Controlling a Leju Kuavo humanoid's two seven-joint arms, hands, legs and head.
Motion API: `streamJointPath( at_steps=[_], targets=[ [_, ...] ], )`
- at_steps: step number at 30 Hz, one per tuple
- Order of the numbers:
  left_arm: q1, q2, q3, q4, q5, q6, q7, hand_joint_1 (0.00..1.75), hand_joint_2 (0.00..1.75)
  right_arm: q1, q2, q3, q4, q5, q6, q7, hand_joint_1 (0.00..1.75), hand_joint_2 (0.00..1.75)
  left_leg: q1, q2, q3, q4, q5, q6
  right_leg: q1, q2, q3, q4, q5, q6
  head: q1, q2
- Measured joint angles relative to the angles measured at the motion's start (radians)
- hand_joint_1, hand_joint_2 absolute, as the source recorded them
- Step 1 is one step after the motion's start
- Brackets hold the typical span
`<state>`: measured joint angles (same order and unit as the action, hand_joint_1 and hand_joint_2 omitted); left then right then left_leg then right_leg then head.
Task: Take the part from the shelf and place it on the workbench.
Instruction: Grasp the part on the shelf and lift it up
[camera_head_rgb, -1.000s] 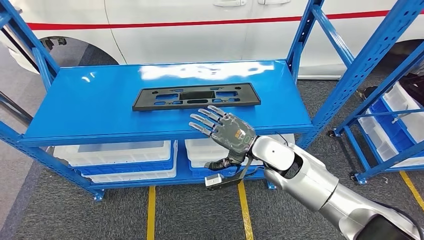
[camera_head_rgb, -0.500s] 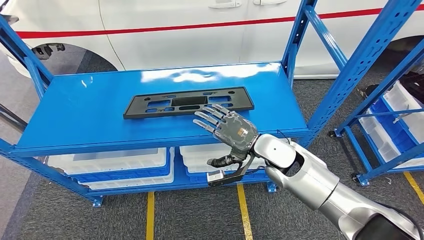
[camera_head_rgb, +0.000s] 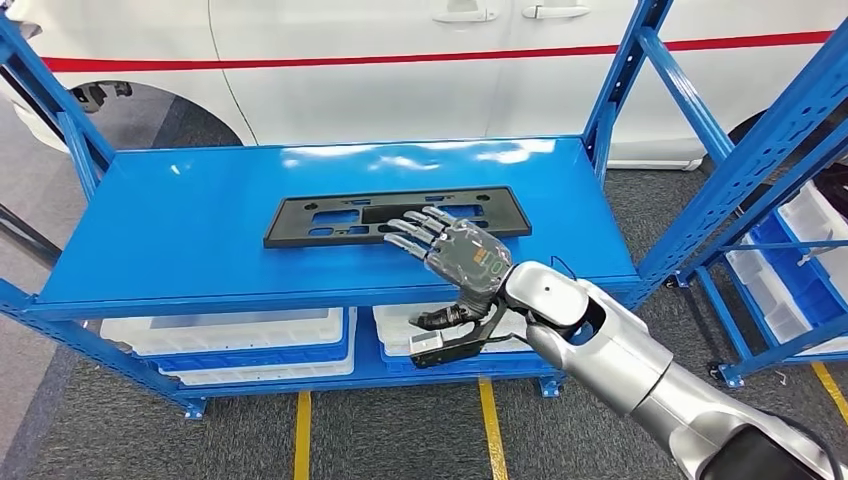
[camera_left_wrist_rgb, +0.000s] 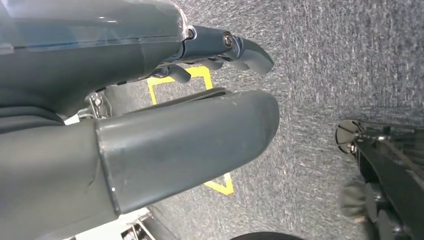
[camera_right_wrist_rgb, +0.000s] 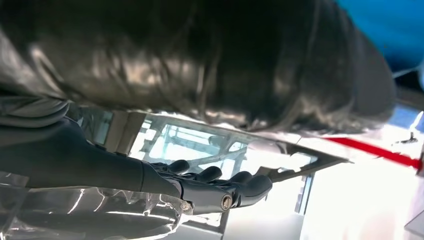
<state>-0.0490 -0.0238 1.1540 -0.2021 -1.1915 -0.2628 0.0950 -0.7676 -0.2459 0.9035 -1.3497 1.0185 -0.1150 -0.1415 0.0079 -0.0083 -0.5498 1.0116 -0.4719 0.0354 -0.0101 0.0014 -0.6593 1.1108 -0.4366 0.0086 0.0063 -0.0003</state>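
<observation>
Now you're seeing the right hand arriving over the part — half a second ago its fingertips were already over the near edge, and a second ago further back still, with bare blue between fingertips and plastic. At this moment the fingers are lying spread and flat across the part's near edge, right of its middle, and nothing is being gripped yet; whether they're actually touching it, you can't tell from up here. The whole scene is also sliding a little between frames, so the camera itself is moving — don't read that as the part shifting. The part is still lying flat on the blue shelf, roughly centred, not lifted at all.

What that means: you're closing out the reach, and the grasp is looking like the next job. A thin flat plate like this is probably going to be awkward to pick off a smooth surface — the fingers will likely need to get under or around an edge.

The left hand is hanging down by the carpeted floor, holding nothing, though its fingers are too hidden to say whether they're spread or curled.

Counting up — one black part, two hands, and three white bins showing under the shelf.
</observation>
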Motion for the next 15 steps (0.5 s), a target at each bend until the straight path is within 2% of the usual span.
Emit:
streamJointPath(
  at_steps=[1, 2, 3, 5, 6, 7, 9, 10, 11, 12, 13, 14, 15],
  targets=[
    [0.000, 0.000, 0.000, 0.000, 0.000, -0.001, 0.000, 0.00, 0.00, -0.002, 0.002, -0.003, 0.002, -0.002, 0.001, -0.001, 0.00, 0.00, -0.001, 0.000, 0.002, 0.002, -0.006, -0.005, 0.002, 0.000, 0.019, -0.044, 0.013, -0.005, 0.000, 0.000],
    [-0.001, 0.000, 0.000, 0.000, 0.000, -0.002, 0.000, 0.00, 0.00, -0.003, 0.005, -0.006, 0.005, -0.003, 0.002, -0.002, 0.00, 0.00, -0.003, 0.000, 0.001, 0.003, -0.010, -0.010, 0.005, 0.000, 0.028, -0.065, 0.012, -0.009, 0.000, 0.000],
    [-0.002, 0.000, 0.000, 0.000, -0.001, -0.002, 0.000, 0.00, 0.00, -0.005, 0.007, -0.008, 0.007, -0.006, 0.003, -0.004, 0.00, 0.00, -0.004, 0.000, 0.002, 0.003, -0.012, -0.015, 0.007, 0.000, 0.031, -0.070, 0.006, -0.012, 0.000, 0.000],
    [-0.004, 0.000, 0.000, 0.000, -0.001, -0.004, 0.000, 0.00, 0.00, -0.006, 0.012, -0.015, 0.013, -0.018, 0.008, -0.005, 0.00, 0.00, -0.003, 0.001, 0.004, 0.005, -0.020, -0.026, 0.003, 0.002, 0.037, -0.079, 0.002, -0.020, 0.000, 0.000],
    [-0.003, 0.000, 0.000, 0.000, -0.002, -0.005, 0.000, 0.00, 0.00, -0.009, 0.016, -0.019, 0.018, -0.027, 0.012, -0.005, 0.00, 0.00, -0.003, 0.001, -0.002, 0.023, -0.031, -0.032, 0.000, 0.003, 0.043, -0.084, 0.001, -0.025, 0.000, 0.000],
    [-0.004, 0.000, 0.000, 0.000, -0.003, -0.005, 0.000, 0.00, 0.00, -0.012, 0.021, -0.023, 0.025, -0.034, 0.016, -0.005, 0.00, 0.00, -0.001, 0.002, -0.020, 0.060, -0.049, -0.039, -0.003, 0.003, 0.050, -0.088, -0.001, -0.030, 0.000, 0.000],
    [-0.004, 0.000, 0.000, 0.000, -0.006, -0.006, -0.002, 0.00, 0.00, -0.018, 0.032, -0.029, 0.044, -0.045, 0.020, -0.006, 0.00, 0.00, 0.002, 0.003, -0.091, 0.189, -0.100, -0.049, -0.003, 0.001, 0.059, -0.090, -0.009, -0.037, 0.000, 0.000],
    [-0.003, 0.000, 0.000, 0.000, -0.008, -0.006, -0.003, 0.00, 0.00, -0.018, 0.036, -0.031, 0.055, -0.048, 0.021, -0.008, 0.00, 0.00, 0.004, 0.003, -0.130, 0.251, -0.116, -0.053, -0.003, 0.001, 0.063, -0.089, -0.013, -0.038, 0.000, 0.000],
    [-0.003, 0.001, 0.000, 0.000, -0.010, -0.006, -0.004, 0.00, 0.00, -0.018, 0.041, -0.033, 0.066, -0.052, 0.021, -0.010, 0.00, 0.00, 0.005, 0.003, -0.158, 0.287, -0.116, -0.055, -0.003, 0.001, 0.068, -0.088, -0.018, -0.038, 0.000, 0.000],
    [-0.002, 0.001, 0.000, 0.000, -0.012, -0.006, -0.005, 0.00, 0.00, -0.018, 0.045, -0.036, 0.077, -0.057, 0.022, -0.013, 0.00, 0.00, 0.006, 0.003, -0.166, 0.284, -0.093, -0.056, -0.003, 0.001, 0.074, -0.088, -0.024, -0.037, 0.000, 0.000],
    [-0.001, 0.001, 0.000, 0.000, -0.014, -0.007, -0.006, 0.00, 0.00, -0.018, 0.050, -0.039, 0.085, -0.062, 0.022, -0.017, 0.00, 0.00, 0.007, 0.003, -0.155, 0.240, -0.052, -0.056, -0.004, 0.001, 0.082, -0.087, -0.030, -0.036, 0.000, 0.000],
    [0.000, 0.002, 0.000, 0.000, -0.014, -0.007, -0.008, 0.00, 0.00, -0.018, 0.055, -0.042, 0.093, -0.069, 0.022, -0.021, 0.00, 0.00, 0.008, 0.003, -0.130, 0.169, -0.005, -0.054, -0.004, 0.002, 0.092, -0.086, -0.037, -0.033, 0.000, 0.000],
    [0.001, 0.002, 0.000, 0.000, -0.014, -0.007, -0.008, 0.00, 0.00, -0.019, 0.060, -0.046, 0.099, -0.077, 0.023, -0.024, 0.00, 0.00, 0.006, 0.003, -0.102, 0.104, 0.030, -0.051, -0.002, 0.002, 0.099, -0.086, -0.044, -0.029, 0.000, 0.000]
  ],
)
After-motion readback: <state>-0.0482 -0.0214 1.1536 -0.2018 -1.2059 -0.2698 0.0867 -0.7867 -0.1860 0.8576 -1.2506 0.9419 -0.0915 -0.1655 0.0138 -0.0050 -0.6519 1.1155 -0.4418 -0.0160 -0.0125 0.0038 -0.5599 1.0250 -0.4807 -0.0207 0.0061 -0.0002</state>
